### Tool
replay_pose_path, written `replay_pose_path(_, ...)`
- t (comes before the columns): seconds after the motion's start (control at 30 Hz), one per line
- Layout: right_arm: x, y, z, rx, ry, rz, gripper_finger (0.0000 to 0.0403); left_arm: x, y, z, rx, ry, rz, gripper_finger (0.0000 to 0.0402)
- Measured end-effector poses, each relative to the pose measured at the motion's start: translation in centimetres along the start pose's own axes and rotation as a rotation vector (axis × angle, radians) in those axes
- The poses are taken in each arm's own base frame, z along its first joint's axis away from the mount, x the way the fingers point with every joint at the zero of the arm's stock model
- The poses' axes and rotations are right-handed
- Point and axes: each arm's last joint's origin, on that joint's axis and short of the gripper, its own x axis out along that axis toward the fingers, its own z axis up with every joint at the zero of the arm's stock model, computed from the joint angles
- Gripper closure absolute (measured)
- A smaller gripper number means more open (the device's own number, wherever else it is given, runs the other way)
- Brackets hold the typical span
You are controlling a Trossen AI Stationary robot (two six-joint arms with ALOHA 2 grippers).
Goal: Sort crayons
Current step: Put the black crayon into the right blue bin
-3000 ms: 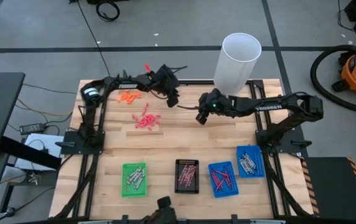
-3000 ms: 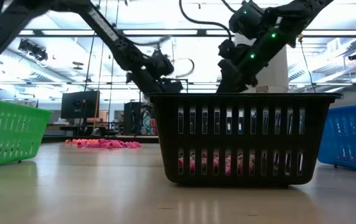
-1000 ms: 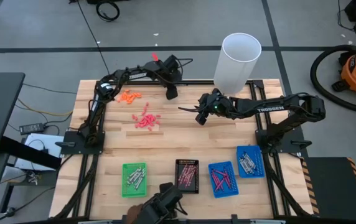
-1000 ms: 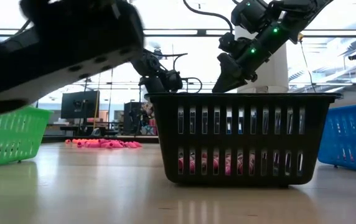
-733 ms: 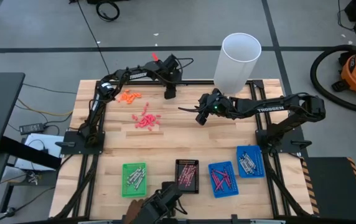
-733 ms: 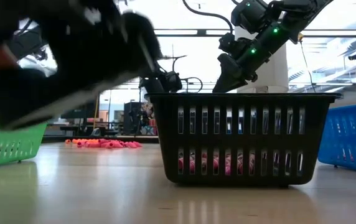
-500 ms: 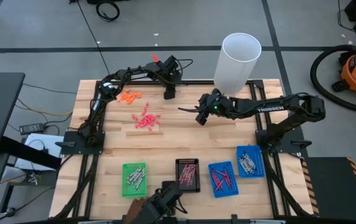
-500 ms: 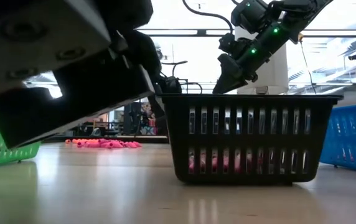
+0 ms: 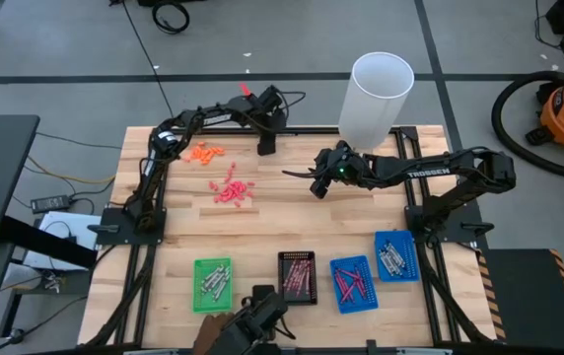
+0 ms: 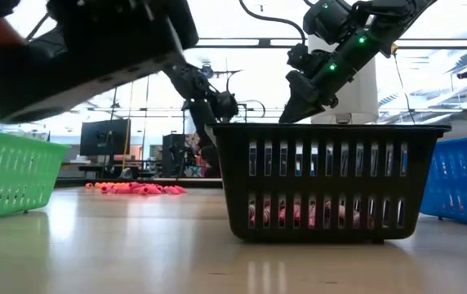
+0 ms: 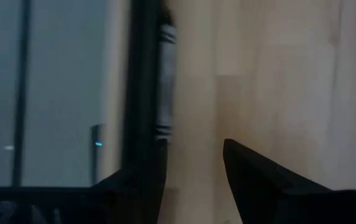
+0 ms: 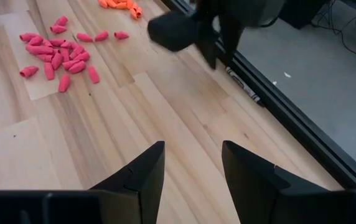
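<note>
Plastic trays line the near edge of the wooden desk [image 9: 292, 222]: a green tray [image 9: 213, 284], a black tray [image 9: 297, 278] and two blue trays [image 9: 353, 284] [image 9: 396, 255], each holding crayons [image 9: 215, 281] (silvery-grey in the green and the far blue tray, dark maroon in the black, pinkish-red in the near blue one). A dark object [image 9: 252, 320], blurred, hangs over the near edge beside the black tray; what it is cannot be told. Farther in, toward the left, a heap of pink bits [image 9: 231, 190] lies on the wood, and beyond it a smaller heap of orange bits [image 9: 203, 153]. The right pincer [image 9: 314, 179] hovers above the desk's middle, right of the pink heap, fingers apart with nothing between them. At the far edge the left pincer [image 9: 265, 146] points down at the desk's black frame, fingers apart and empty; just ahead of them a pale marker [image 11: 165, 81] lies along the rim. A white cylinder [image 9: 376, 99] stands at the far right corner.
</note>
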Motion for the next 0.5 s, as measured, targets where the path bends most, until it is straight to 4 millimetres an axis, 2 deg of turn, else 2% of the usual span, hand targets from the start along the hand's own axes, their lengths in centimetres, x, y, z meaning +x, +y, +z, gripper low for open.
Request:
replay_pose_path(0.1, 0.0, 0.0, 0.02, 0.001, -0.002, 0.001, 0.0234, -0.56, 0.74, 0.12, -0.008, -0.033, 0.035, 0.0232)
replay_pose_path(0.2, 0.0, 0.01, 0.08, 0.003, -0.007, 0.002, 0.0234, 0.07, 0.97, -0.21, -0.014, -0.031, 0.036, 0.0232)
replay_pose_path(0.5, 0.0, 0.01, 0.08, 0.004, -0.007, 0.002, 0.0234, 0.21, 0.65, 0.45, 0.006, -0.096, 0.008, 0.0232)
